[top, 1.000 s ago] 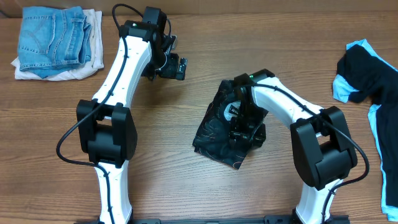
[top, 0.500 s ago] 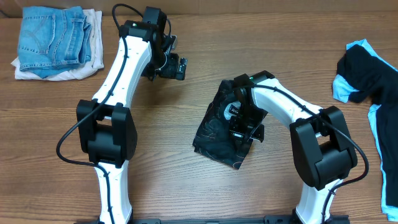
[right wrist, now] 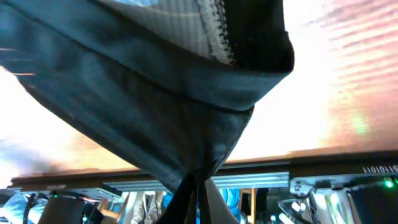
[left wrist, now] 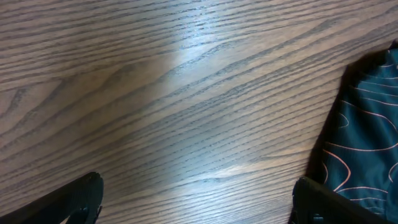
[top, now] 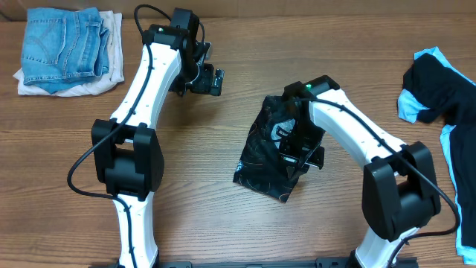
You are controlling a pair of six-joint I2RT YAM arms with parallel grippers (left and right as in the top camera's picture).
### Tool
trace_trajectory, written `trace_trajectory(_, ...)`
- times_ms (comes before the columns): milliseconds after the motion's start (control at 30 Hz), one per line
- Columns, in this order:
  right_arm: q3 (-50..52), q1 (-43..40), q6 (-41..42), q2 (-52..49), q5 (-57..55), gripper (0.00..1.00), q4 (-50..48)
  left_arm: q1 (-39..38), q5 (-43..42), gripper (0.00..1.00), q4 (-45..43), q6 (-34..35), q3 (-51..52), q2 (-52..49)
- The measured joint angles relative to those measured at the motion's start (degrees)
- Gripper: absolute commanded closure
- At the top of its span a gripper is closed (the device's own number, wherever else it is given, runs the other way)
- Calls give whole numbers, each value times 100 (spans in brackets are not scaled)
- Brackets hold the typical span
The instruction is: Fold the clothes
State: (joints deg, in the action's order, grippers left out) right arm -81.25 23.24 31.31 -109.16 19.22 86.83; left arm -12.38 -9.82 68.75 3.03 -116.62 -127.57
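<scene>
Clearly the right gripper (top: 297,155) sits clamped on the black jersey (top: 256,160), while the open left gripper (top: 216,80) hangs well apart, leftward.

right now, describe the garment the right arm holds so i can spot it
Middle of the wooden table, under the right gripper. The black jersey lies bunched there, pinched by it; thin contour lines set it apart from the jeans and the black-and-blue garment.

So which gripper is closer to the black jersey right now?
Right. The right gripper is shut on the black jersey, pinching its fabric. The left gripper hangs open over the table, apart from the jersey.
</scene>
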Motion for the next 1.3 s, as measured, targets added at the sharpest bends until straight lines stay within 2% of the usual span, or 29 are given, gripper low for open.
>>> trace_trajectory(333,1029,0,334,2,-85,96,-962,0,0,0,-2,-2,-2,0)
trace_trajectory(467,1172,-2,398,2,-168,92,-1010,0,0,0,-7,-2,0,0)
trace_trajectory(533,1145,-26,450,2,-190,80,-922,0,0,0,-7,-2,0,0)
trace_trajectory(600,1021,-87,459,2,-273,73,-717,0,0,0,-13,-4,-2,0)
trace_trajectory(667,765,-181,494,2,-407,48,-498,0,0,0,-15,-4,-2,0)
trace_trajectory(800,179,-382,483,2,-741,24,-238,0,0,0,-17,-2,-2,0)
trace_trajectory(900,-142,-570,411,2,-920,22,-354,0,0,0,-17,-4,-2,0)
trace_trajectory(1067,-275,-986,-87,2,-1027,23,-1346,0,0,0,-20,-2,0,0)
trace_trajectory(1167,-280,-1174,-439,2,-1062,32,-1873,0,0,0,-17,-2,0,0)
trace_trajectory(1300,-286,-1250,-793,2,-1069,37,-2479,0,0,0,-17,-2,0,0)
